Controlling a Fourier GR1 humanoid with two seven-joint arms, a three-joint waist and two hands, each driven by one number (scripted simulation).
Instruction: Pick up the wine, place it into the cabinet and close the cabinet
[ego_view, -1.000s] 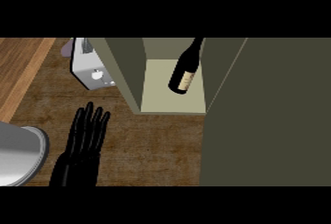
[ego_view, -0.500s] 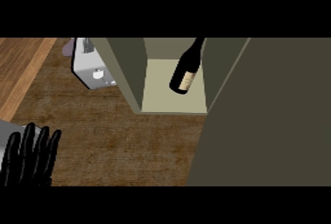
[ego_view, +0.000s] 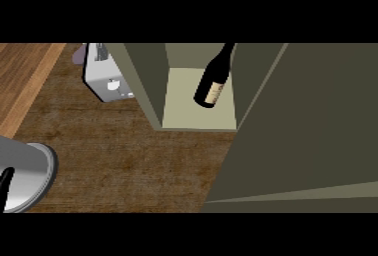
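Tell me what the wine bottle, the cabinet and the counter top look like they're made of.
The wine bottle looks like dark glass with a pale paper label. The cabinet seems to be painted board, matt olive-grey with flat panels and a paler shelf. The counter top looks like dark brown wood or wood-look laminate, with streaky grain.

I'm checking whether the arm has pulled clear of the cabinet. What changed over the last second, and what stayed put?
The left hand slid back across the counter toward the lower left; only a sliver shows now at the left edge, by the grey round object. It held nothing. The wine bottle stayed inside the cabinet, whose door stayed open.
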